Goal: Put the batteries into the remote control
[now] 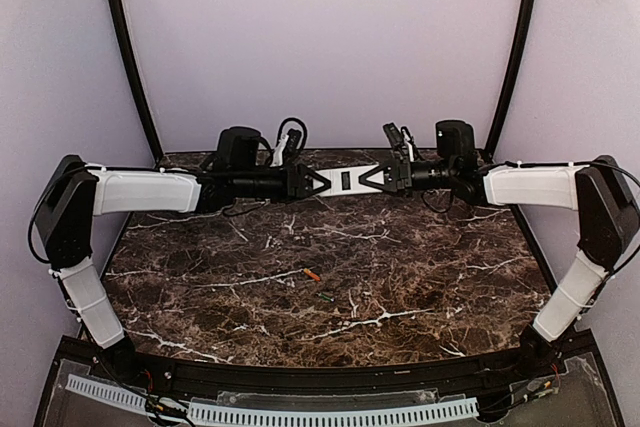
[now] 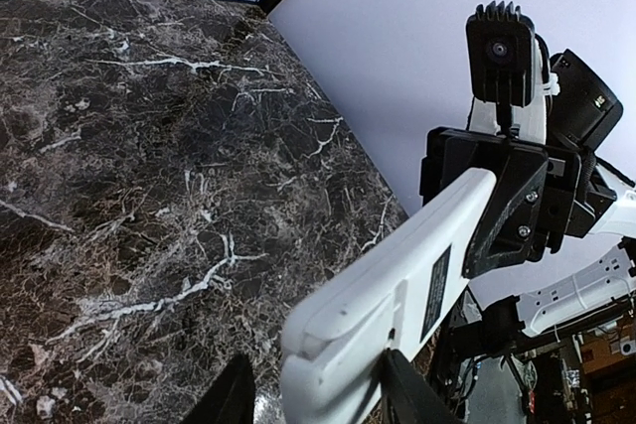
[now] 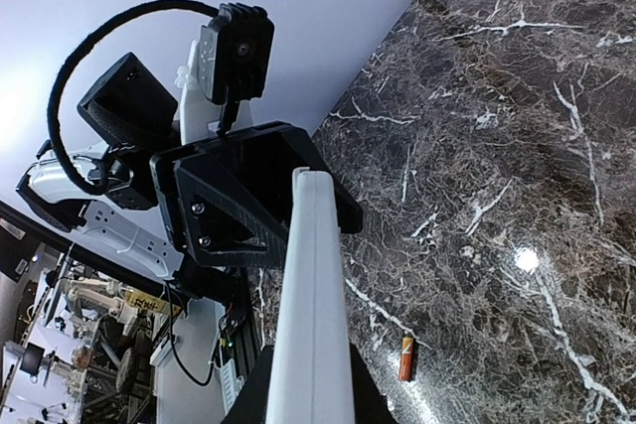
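The white remote control (image 1: 346, 180) hangs in the air over the table's far edge, between the two grippers. My right gripper (image 1: 370, 178) is shut on its right end; in the right wrist view (image 3: 309, 389) both fingers press its flat faces and the remote (image 3: 311, 285) shows edge-on. My left gripper (image 1: 322, 180) is round its left end; in the left wrist view (image 2: 318, 389) one finger touches the remote (image 2: 397, 285) and a gap shows at the other. An orange battery (image 1: 312, 274) and a greenish-dark battery (image 1: 326, 295) lie mid-table. The orange battery also shows in the right wrist view (image 3: 405, 358).
The dark marble table (image 1: 200, 277) is walled by pale purple panels at the back and sides. Black frame posts (image 1: 130, 57) stand at the back corners. A white perforated strip (image 1: 300, 412) runs along the near edge.
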You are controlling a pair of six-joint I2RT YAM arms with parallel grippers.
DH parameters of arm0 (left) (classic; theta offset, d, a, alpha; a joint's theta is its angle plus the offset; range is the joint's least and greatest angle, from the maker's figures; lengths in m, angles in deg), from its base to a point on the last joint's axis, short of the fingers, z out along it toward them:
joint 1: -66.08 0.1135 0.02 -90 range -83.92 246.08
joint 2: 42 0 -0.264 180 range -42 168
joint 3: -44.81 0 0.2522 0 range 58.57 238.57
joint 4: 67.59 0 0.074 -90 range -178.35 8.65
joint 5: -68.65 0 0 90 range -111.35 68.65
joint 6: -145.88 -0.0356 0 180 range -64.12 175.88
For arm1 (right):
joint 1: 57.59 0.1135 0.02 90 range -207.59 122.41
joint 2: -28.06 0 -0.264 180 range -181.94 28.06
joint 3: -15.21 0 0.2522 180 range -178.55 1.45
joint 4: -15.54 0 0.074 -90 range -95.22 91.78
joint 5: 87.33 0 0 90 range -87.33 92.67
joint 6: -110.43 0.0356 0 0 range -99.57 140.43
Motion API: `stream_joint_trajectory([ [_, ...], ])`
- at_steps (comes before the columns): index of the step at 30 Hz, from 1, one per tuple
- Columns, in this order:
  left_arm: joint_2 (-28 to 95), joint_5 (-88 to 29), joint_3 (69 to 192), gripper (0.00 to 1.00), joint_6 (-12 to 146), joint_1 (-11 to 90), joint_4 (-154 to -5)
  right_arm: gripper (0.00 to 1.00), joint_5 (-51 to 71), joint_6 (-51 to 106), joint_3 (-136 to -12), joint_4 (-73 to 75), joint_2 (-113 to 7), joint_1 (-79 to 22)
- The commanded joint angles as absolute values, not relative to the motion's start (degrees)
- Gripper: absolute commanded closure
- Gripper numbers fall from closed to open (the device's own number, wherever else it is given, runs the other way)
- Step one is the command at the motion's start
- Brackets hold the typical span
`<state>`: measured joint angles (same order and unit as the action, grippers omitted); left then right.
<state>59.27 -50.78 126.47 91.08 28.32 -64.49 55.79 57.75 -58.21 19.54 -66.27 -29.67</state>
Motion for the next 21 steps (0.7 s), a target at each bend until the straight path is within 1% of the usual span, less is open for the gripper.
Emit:
stream_joint_trajectory([
  [1,60.73,-43.19,126.34,0.59,90.71,30.3,-73.13,1.0,62.38,57.92,-58.76,26.04,-64.98,-28.96],
  [5,60.9,-42.3,126.39,0.64,90.8,30.71,-73.56,1.0,61.25,56.87,-58.86,24.2,-65.33,-28.96],
  [10,60.39,-44.34,125.84,0.71,91.51,30.77,-70.24,1.0,58.74,55.2,-59.87,20.56,-66.17,-28.94],
  [11,60.26,-44.58,125.27,0.73,91.86,30.76,-68.84,1.0,58.36,54.97,-59.97,19.93,-66.32,-28.94],
  [13,59.97,-45.35,124.58,0.82,92.24,30.75,-67.36,1.0,57.01,54.17,-60.37,18.14,-66.67,-29.06],
  [15,59.56,-45.37,124.17,0.86,92.2,30.86,-67.1,1.0,55.74,53.38,-60.86,15.99,-67.15,-29.28],
  [21,55.6,-44.9,119.13,0.89,93.48,32.76,-64.46,1.0,49.5,52.98,-58.84,11.69,-66.84,-33.38],
])
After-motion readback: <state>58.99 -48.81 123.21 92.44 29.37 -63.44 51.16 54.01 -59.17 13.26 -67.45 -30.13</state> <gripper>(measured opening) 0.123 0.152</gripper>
